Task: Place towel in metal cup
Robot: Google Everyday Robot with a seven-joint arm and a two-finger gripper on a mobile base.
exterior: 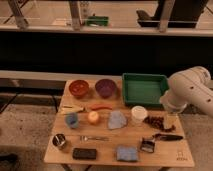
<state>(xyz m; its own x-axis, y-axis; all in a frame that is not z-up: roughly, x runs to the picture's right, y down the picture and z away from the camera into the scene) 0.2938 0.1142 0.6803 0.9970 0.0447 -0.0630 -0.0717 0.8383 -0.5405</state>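
Note:
A crumpled grey-blue towel (117, 120) lies in the middle of the wooden table (165, 156). The metal cup (60, 141) stands upright near the table's front left corner, well apart from the towel. My white arm (190, 92) reaches in from the right. My gripper (171, 119) hangs below it over the table's right side, to the right of a white cup (139, 114) and far from the towel and the metal cup. Nothing shows in the gripper.
A red bowl (79, 88), a purple bowl (105, 87) and a green tray (145, 88) line the back. A banana (72, 108), red pepper (101, 106), blue cup (72, 120), orange fruit (93, 117), fork (92, 137), black block (84, 153), blue folded pad (126, 153) and brush (147, 145) lie around.

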